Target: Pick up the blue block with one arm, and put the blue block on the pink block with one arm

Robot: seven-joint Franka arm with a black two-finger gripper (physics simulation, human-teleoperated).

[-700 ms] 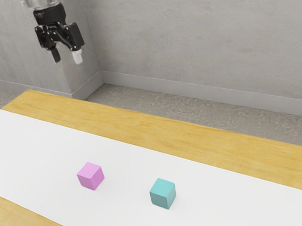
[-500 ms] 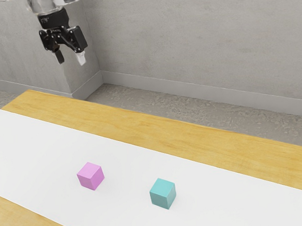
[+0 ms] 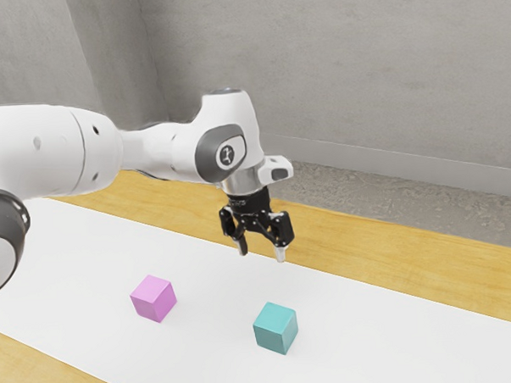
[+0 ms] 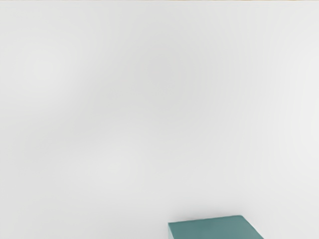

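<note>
- The arm (image 3: pixel 76 157) has swung in from the exterior view's upper left, where the gripper hung high against the wall 0.7 s ago. It now stretches across the middle of the view, with the gripper (image 3: pixel 260 249) low over the mat (image 3: pixel 80 250).
- Both blocks lie where they did before.
- The gripper points down, its fingers (image 3: pixel 279 252) spread apart with nothing between them. It touches neither block.
- The blue block (image 3: pixel 275 327) sits on the mat, below the gripper in the exterior view and slightly toward that view's right, apart from the fingertips.
- In the wrist view a corner of the blue block (image 4: pixel 214 228) shows at the edge, and bare mat (image 4: pixel 149 99) spreads over the rest.
- The pink block (image 3: pixel 153 298) sits on the mat toward the exterior view's left of the blue block, well apart from it and with open mat between them.
- The mat lies along a wooden table (image 3: pixel 393 245), whose wood shows as a strip on either side of it.
- Behind the table are a grey floor (image 3: pixel 408 193) and a concrete wall (image 3: pixel 360 60).
</note>
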